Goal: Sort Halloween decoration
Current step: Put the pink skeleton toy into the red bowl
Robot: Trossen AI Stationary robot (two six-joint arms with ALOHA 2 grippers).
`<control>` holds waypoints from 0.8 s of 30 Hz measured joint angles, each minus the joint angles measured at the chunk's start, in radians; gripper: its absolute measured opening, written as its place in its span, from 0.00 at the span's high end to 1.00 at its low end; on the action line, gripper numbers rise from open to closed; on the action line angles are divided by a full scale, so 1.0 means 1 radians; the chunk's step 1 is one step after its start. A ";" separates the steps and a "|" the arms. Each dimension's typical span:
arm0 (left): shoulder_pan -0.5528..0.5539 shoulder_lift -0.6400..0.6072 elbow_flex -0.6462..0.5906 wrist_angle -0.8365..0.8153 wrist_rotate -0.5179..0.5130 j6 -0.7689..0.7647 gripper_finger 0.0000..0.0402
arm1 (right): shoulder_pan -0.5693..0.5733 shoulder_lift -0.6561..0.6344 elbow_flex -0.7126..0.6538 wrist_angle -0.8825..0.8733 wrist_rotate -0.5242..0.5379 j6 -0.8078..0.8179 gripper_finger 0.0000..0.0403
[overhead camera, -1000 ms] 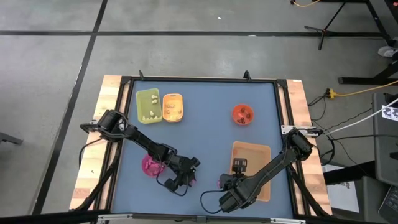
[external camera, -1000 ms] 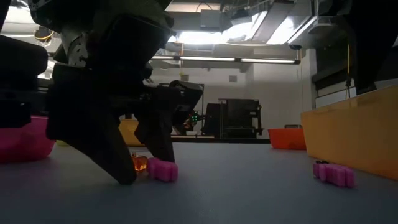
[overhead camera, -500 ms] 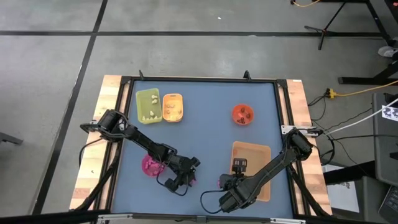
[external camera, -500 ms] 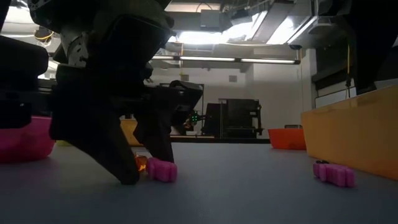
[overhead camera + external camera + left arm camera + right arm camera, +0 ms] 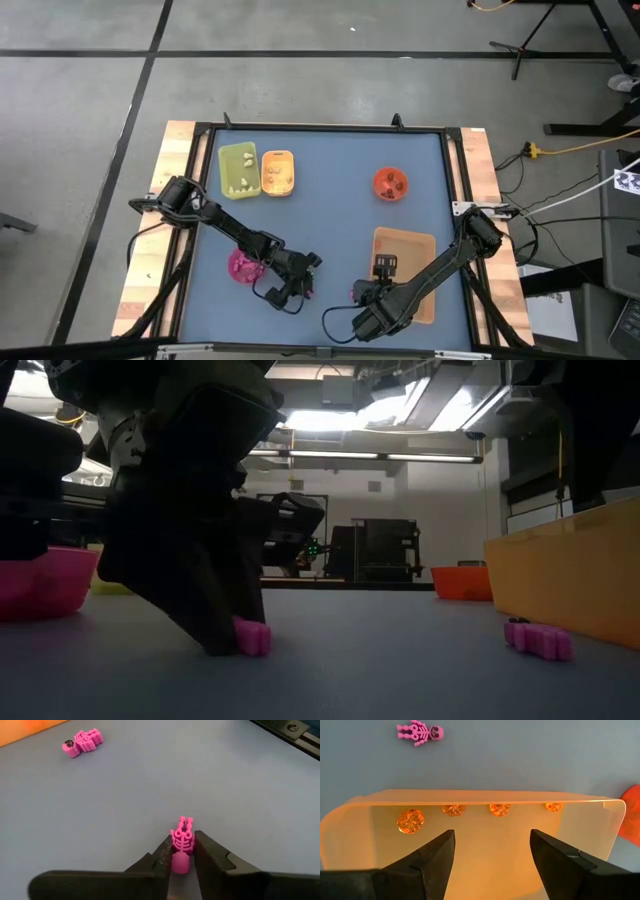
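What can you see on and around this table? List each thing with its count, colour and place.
table: one, blue
green tray: one, left side
cream trinkets: several, in green tray
orange tray: one, beside green tray
red bowl: one, right side
tan tray: one, right side
orange trinkets: four seen, in tan tray
pink bowl: one, left side
gripped pink skeleton: one, between left fingers
loose pink skeleton: one, beside tan tray
left gripper: dark, closed on skeleton
right gripper: dark, open, facing tan tray

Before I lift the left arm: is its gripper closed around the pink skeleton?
Yes, the left gripper has both fingers pressed against the pink skeleton on the mat.
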State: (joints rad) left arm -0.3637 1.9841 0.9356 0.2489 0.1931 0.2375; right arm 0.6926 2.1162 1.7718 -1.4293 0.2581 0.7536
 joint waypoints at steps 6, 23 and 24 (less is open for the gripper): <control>0.000 -0.003 0.000 -0.001 0.003 -0.001 0.92 | 0.000 0.000 0.000 0.000 0.000 0.000 0.36; -0.026 -0.129 -0.003 -0.091 -0.018 -0.088 0.92 | 0.000 0.000 0.000 -0.001 -0.017 0.000 0.36; -0.030 -0.149 -0.003 -0.118 -0.015 -0.101 0.91 | 0.000 0.000 0.000 -0.002 -0.017 0.000 0.36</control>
State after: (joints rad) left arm -0.3935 1.8355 0.9325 0.1309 0.1778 0.1364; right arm 0.6926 2.1162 1.7718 -1.4312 0.2413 0.7536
